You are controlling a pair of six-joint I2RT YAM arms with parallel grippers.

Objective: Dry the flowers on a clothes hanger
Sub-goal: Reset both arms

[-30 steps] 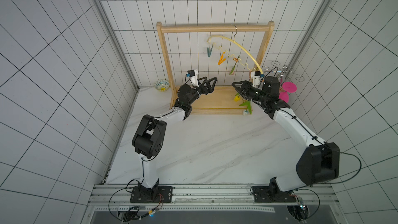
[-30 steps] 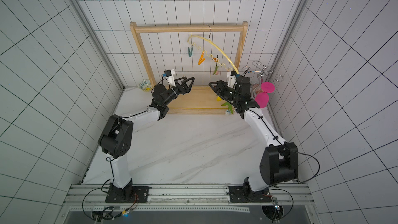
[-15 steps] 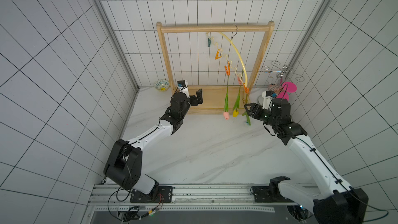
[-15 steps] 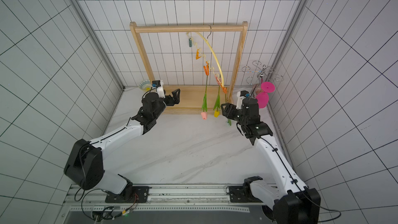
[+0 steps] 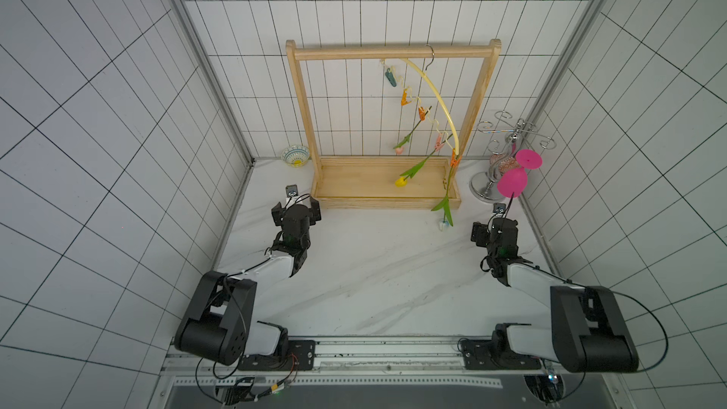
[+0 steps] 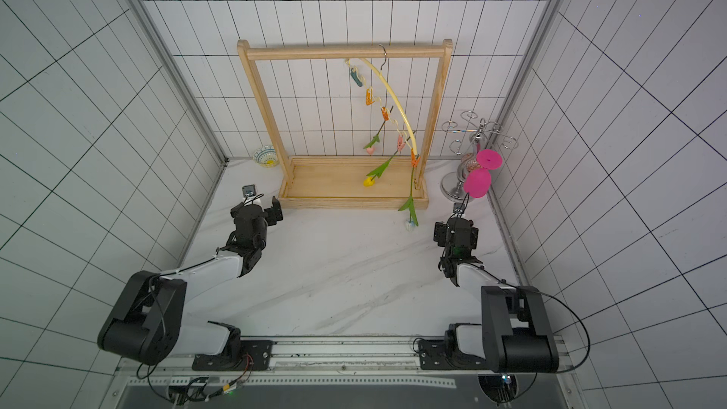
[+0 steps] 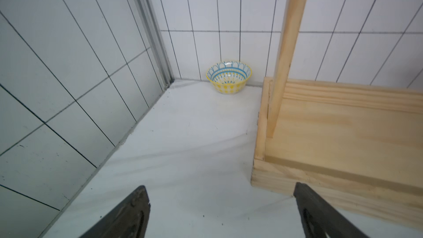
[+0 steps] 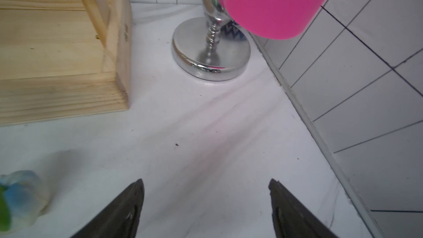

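Yellow hanger (image 5: pixel 441 104) hangs tilted at twelve o'clock, flowers (image 5: pixel 411 170) clipped; left pincer (image 7: pixel 220 186) and right pincer (image 8: pixel 206 180) have backed away, spread wide, empty: the job looks done.

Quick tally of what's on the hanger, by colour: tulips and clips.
pink tulip: 1
yellow tulip: 1
white tulip: 1
teal clip: 1
orange clips: 3
pink clip: 1
total on the hanger: 8
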